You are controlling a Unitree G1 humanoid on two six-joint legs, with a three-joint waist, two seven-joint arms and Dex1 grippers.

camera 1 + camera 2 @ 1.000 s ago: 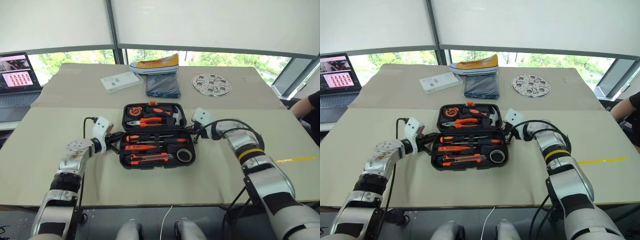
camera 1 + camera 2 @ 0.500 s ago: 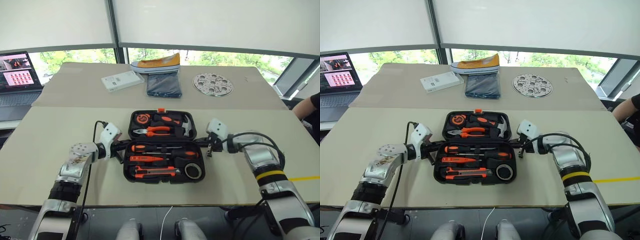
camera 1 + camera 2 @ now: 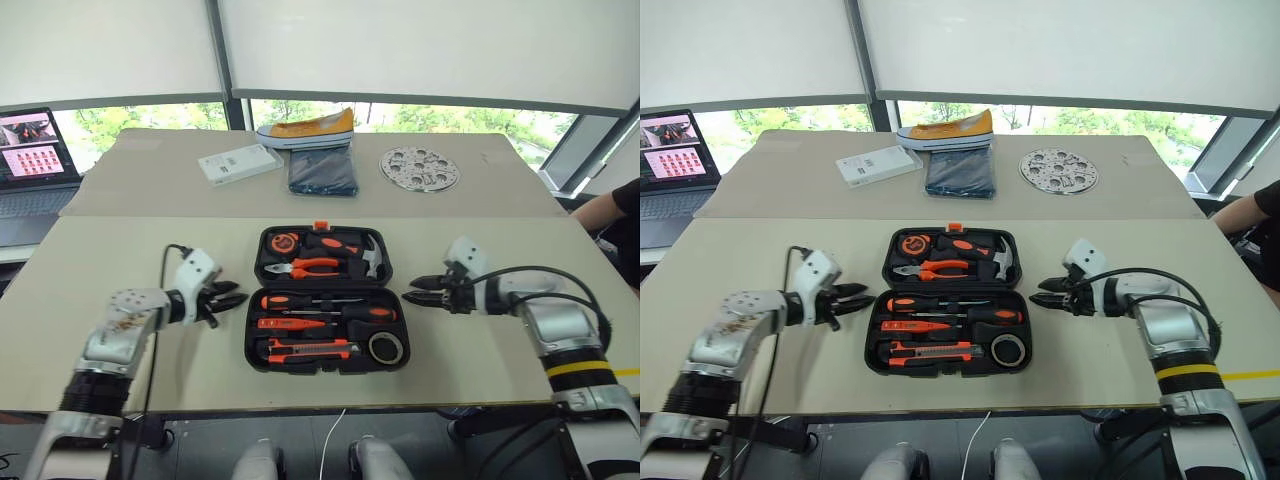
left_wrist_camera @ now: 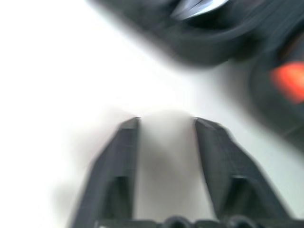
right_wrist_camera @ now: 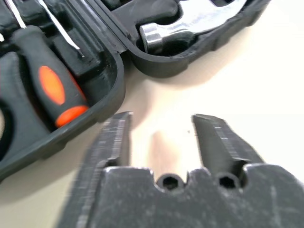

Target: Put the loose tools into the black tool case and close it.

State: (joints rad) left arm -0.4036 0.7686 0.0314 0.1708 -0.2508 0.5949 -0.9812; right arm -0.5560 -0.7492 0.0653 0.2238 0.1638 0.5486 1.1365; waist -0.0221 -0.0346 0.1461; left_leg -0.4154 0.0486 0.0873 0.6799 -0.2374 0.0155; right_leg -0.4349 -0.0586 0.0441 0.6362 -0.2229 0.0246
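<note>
My left hand (image 3: 226, 297) and right hand (image 3: 424, 291) sit open and empty, flanking the black tool case (image 3: 327, 345); the loose tools look stowed, so only shutting remains.

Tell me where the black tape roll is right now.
The black tape roll sits in the near right corner of the open black tool case in the left eye view, just right of the utility knife, below a screwdriver handle.

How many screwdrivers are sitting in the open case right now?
2. One screwdriver lies in the top slot of the near half of the black tool case; the other lies just below it, handle to the right. None seems hidden elsewhere.
</note>
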